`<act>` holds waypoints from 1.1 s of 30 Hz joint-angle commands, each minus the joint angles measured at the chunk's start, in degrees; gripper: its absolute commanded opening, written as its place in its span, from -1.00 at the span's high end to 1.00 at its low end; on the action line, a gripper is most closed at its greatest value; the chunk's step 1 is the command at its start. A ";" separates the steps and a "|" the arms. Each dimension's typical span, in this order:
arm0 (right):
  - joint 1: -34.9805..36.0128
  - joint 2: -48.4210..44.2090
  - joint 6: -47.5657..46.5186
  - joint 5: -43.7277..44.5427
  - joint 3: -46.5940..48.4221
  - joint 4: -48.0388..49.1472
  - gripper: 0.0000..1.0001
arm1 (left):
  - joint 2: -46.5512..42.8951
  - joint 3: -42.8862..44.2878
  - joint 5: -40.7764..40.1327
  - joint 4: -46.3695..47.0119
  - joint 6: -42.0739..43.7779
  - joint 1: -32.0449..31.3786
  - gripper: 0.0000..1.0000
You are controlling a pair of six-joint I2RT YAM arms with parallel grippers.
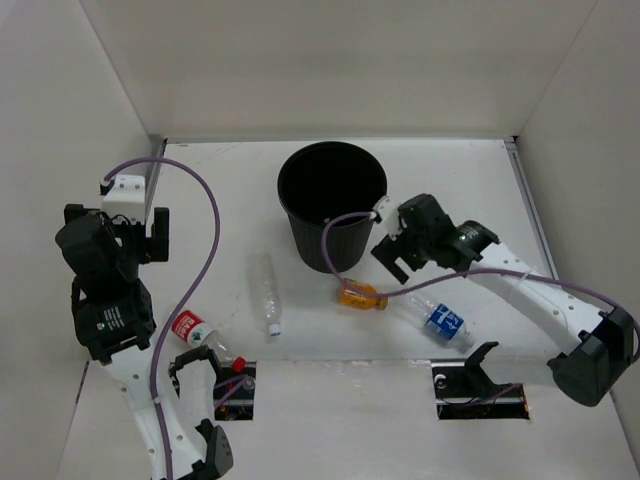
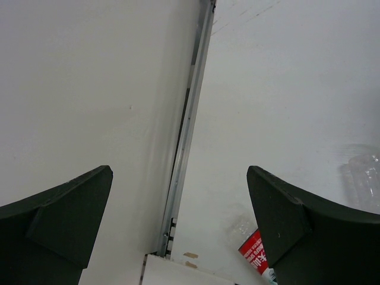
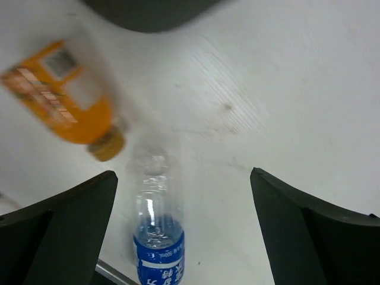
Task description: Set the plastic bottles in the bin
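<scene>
The black bin [image 1: 330,245] stands upright at the table's middle back. On the table lie a clear bottle with a white cap [image 1: 265,293], an orange bottle [image 1: 360,296], a blue-labelled bottle [image 1: 441,321] and a red-labelled bottle [image 1: 198,334]. My right gripper [image 1: 405,248] hovers open beside the bin, above the orange bottle [image 3: 65,101] and the blue-labelled bottle [image 3: 157,237]; nothing sits between its fingers [image 3: 184,175]. The left gripper [image 1: 130,232] is raised by the left wall, open and empty [image 2: 180,169], with the red-labelled bottle [image 2: 254,249] below it at the right.
White walls enclose the table on the left, back and right. A metal rail [image 2: 187,130] runs along the left wall's foot. Purple cables [image 1: 210,220] loop from both arms. Two dark cutouts [image 1: 480,385] sit at the near edge by the arm bases.
</scene>
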 commanded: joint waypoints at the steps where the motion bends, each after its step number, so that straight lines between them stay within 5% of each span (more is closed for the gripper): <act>1: -7.09 -0.34 7.24 1.77 -3.29 -3.58 -1.00 | 0.91 2.33 0.68 1.72 0.22 0.40 -1.00; 6: -10.19 -1.74 11.46 -8.18 -8.04 -5.79 -1.00 | 2.49 4.17 0.60 1.72 0.57 0.40 -1.00; 13: -4.05 -4.46 10.33 -10.90 -10.77 -8.06 -1.00 | 4.61 7.77 0.25 1.28 1.28 0.40 -1.00; 23: 0.00 -2.01 -3.27 -1.96 -10.42 -16.51 -1.00 | 3.47 7.51 0.16 1.02 2.16 0.93 -1.00; 33: 5.53 -1.84 -18.15 3.34 -20.61 -7.02 -1.00 | 2.85 8.48 0.07 0.41 3.30 0.84 -1.00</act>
